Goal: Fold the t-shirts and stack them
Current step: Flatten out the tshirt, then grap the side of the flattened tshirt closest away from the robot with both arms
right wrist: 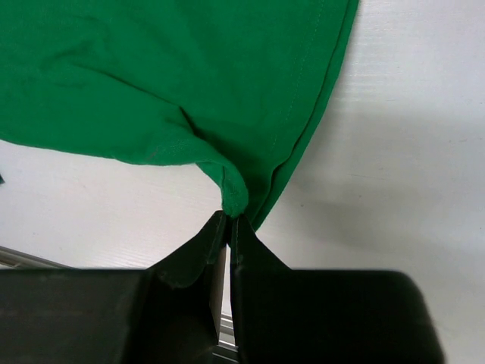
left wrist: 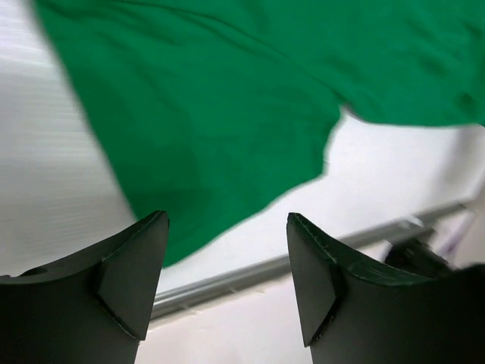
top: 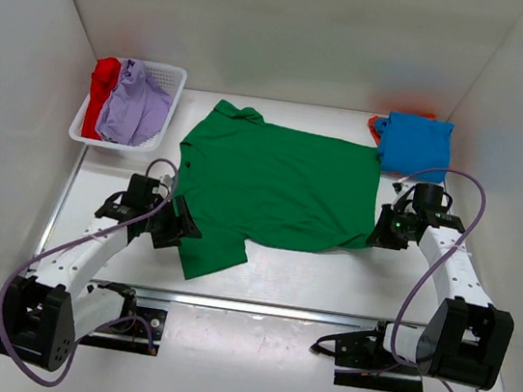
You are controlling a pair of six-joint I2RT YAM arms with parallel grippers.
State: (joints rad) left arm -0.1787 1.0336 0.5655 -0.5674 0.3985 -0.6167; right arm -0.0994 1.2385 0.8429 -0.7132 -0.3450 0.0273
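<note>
The table (top: 327, 283) carries the green t-shirt (top: 278, 184) spread flat at its middle; the basket (top: 173, 74) at far left holds the lavender t-shirt (top: 138, 106) and the red t-shirt (top: 101, 86); the blue t-shirt (top: 415, 144) lies folded at far right; the green cloth looks light and limp, likely to sag and crease, so hem corners and sleeve edges suit best; the right gripper (right wrist: 229, 216) is clamped on a hem-corner pinch; the left gripper (left wrist: 227, 227) gapes wide, empty, beside the near sleeve.
</note>
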